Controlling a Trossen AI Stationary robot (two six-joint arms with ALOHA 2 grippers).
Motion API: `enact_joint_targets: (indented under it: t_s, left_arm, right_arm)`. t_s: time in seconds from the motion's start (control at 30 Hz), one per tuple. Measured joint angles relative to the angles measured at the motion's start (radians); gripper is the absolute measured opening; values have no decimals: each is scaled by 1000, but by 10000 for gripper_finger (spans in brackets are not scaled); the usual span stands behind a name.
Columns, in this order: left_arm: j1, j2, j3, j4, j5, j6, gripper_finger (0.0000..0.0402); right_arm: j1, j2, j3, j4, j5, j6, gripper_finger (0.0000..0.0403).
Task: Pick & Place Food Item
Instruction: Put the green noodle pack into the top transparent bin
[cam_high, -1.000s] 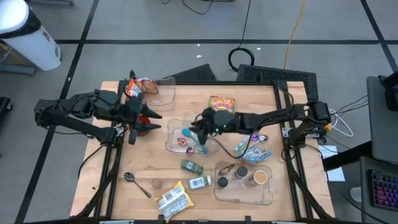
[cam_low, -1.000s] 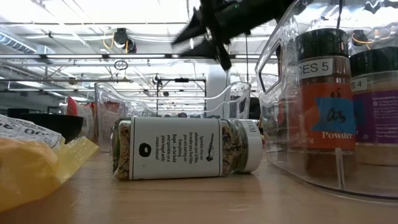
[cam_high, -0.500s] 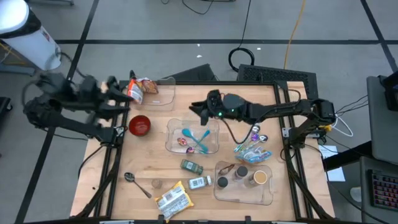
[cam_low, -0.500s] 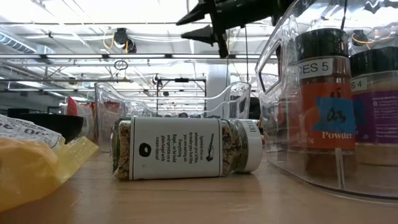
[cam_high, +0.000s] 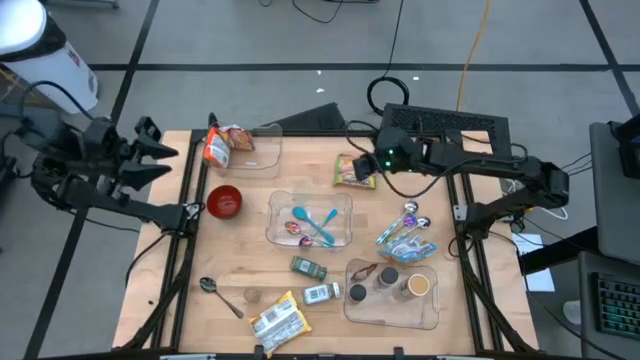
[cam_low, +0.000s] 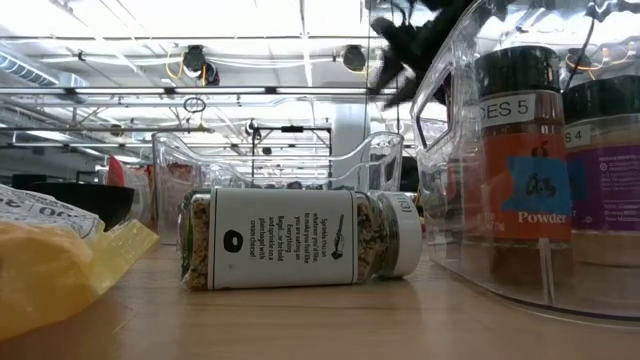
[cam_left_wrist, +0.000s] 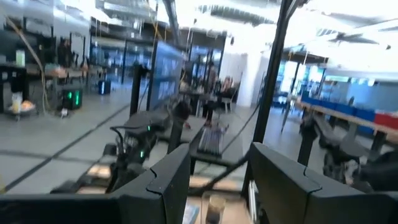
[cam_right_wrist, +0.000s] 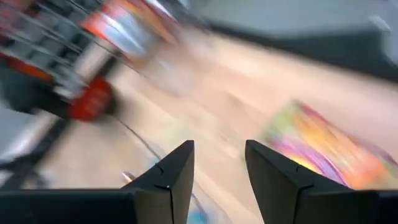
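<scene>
High view, colourful snack bag (cam_high: 355, 170) just beside right end effector (cam_high: 377, 160), fingers parted, empty.

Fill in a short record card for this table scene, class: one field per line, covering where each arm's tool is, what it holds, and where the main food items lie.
left tool: off the table's left edge, open, empty
right tool: above the far side of the table, open, empty
candy bag: lies flat at the far edge, beside the right tool
red bowl: left side of the table
clear bin: centre, holding small utensils
spice jar: on its side near the front
</scene>
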Motion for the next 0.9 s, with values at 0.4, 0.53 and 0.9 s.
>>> enact_joint_targets:
  t_s: [0.4, 0.53, 0.9]
  left_arm:
    - [0, 12, -143, -10, -57, -50, 175]
    - [0, 15, -194, 34, -51, -60, 175]
    - [5, 111, -220, 201, -107, 21, 175]
  right_arm:
    - [-32, -1, -212, -98, -111, 201, 139]
    - [-41, 1, -342, 86, -161, 255, 139]
    - [-110, -6, -544, 457, -280, 251, 139]
